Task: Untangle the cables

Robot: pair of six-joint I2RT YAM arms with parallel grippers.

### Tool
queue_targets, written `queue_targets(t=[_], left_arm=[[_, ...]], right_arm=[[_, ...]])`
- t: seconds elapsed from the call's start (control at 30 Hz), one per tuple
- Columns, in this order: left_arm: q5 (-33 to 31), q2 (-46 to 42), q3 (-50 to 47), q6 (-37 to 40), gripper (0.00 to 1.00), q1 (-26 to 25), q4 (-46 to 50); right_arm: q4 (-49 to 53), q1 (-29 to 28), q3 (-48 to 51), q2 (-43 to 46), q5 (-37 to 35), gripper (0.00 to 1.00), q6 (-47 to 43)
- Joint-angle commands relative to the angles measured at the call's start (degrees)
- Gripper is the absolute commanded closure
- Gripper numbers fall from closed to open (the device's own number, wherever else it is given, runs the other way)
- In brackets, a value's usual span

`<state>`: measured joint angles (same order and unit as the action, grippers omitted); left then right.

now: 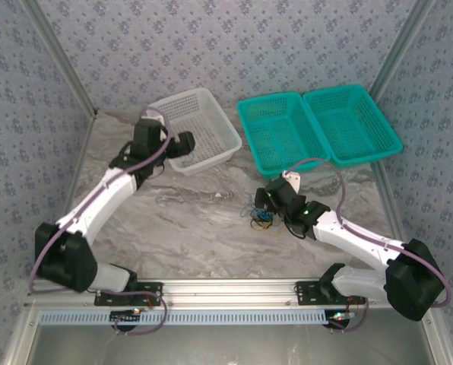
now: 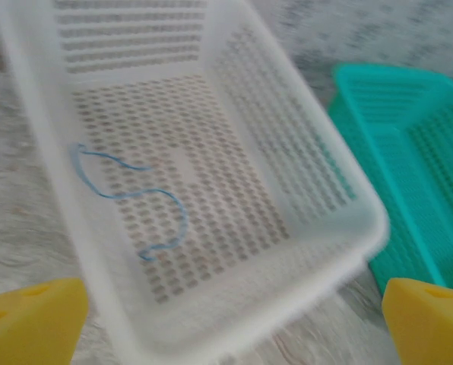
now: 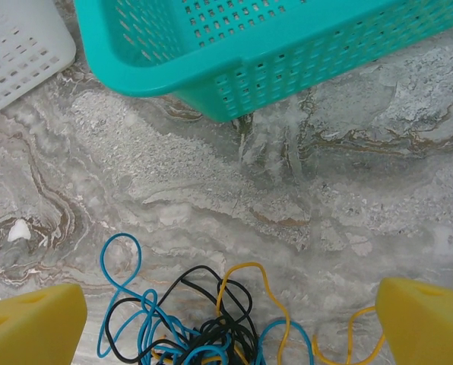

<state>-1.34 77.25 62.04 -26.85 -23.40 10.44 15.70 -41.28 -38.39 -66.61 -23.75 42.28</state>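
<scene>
A tangle of thin blue, black and yellow cables (image 1: 258, 217) lies on the marble table in front of the teal baskets. My right gripper (image 1: 267, 199) hovers just above it, open; in the right wrist view the cables (image 3: 211, 328) sit between and below the yellow fingertips (image 3: 30, 327) of the right gripper (image 3: 230, 323). One loose blue cable (image 2: 128, 194) lies on the floor of the white basket (image 2: 359, 220). My left gripper (image 2: 230, 323) is open above that basket's near rim with nothing between its fingers; in the top view the left gripper (image 1: 188, 144) hangs over the white basket (image 1: 228, 122).
Two teal baskets (image 1: 270, 99) (image 1: 363, 87) stand side by side at the back right. The nearer teal basket (image 3: 287, 61) is just beyond the tangle, and a teal basket (image 2: 409, 152) sits beside the white one. Patterned walls and metal frame rails enclose the table.
</scene>
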Motion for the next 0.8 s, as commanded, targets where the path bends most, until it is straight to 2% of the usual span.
queue_targets(t=[0.0, 0.17, 0.23, 0.37, 0.57, 0.77], left_arm=[[2.3, -4.9, -7.6, 3.1, 0.01, -6.1, -12.6], [5.2, -8.3, -20.1, -6.3, 0.01, -10.8, -29.3], [5.2, -8.0, -23.0, -7.5, 0.01, -13.2, -33.5], [2.6, -6.6, -24.6, -5.2, 0.01, -18.4, -34.6], [2.5, -2.3, -24.2, -4.7, 0.01, -19.7, -34.3], [3.2, 1.1, -22.4, -5.7, 0.01, -20.5, -31.2]], right_arm=[[2.2, 0.4, -0.1, 0.5, -1.3, 0.00, 1.7], [3.5, 1.1, -0.6, 1.1, -1.2, 0.00, 1.8], [3.2, 1.3, -0.3, 1.8, -0.2, 0.00, 2.7], [3.9, 2.4, -0.9, 2.3, 6.2, 0.00, 2.3], [11.0, 3.0, -1.9, 3.4, 8.6, 0.02, 4.2], [9.5, 3.1, -1.0, 4.7, 15.3, 0.17, -1.5]])
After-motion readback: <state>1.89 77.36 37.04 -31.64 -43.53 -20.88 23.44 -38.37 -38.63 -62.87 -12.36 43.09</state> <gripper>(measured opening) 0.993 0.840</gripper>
